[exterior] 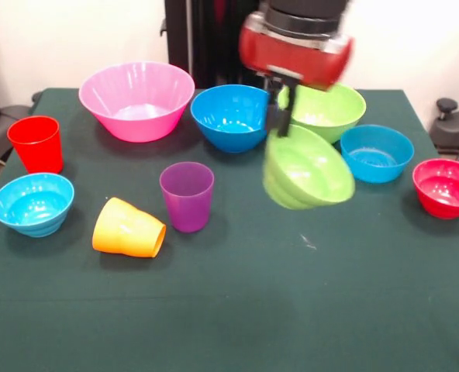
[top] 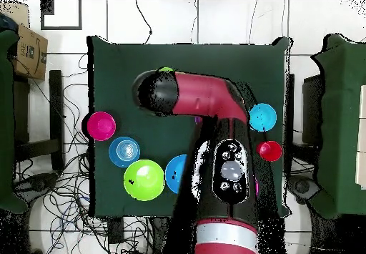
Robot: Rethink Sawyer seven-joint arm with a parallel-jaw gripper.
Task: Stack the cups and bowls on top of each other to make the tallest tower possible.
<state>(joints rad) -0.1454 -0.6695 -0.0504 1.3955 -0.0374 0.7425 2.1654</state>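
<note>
My gripper [exterior: 279, 122] is shut on the rim of a small lime green bowl [exterior: 307, 170] and holds it tilted above the table. Behind it stand the mid-sized lime green bowl [exterior: 330, 108], the mid-sized blue bowl [exterior: 231, 116] and the big pink bowl [exterior: 136, 101]. A small blue bowl [exterior: 377, 153] and a small red bowl [exterior: 445, 186] sit at the right. The purple cup [exterior: 187, 195] stands upright at the middle. The orange cup [exterior: 129, 229] lies on its side. The red cup [exterior: 36, 143] and the light blue bowl [exterior: 32, 203] are at the left.
The table [exterior: 291, 310] has a dark green cloth. In the overhead view my arm [top: 207, 101] hides the gripper and several things; the green bowl [top: 144, 179], the small blue bowl [top: 124, 151] and the red bowl [top: 101, 125] show beside it.
</note>
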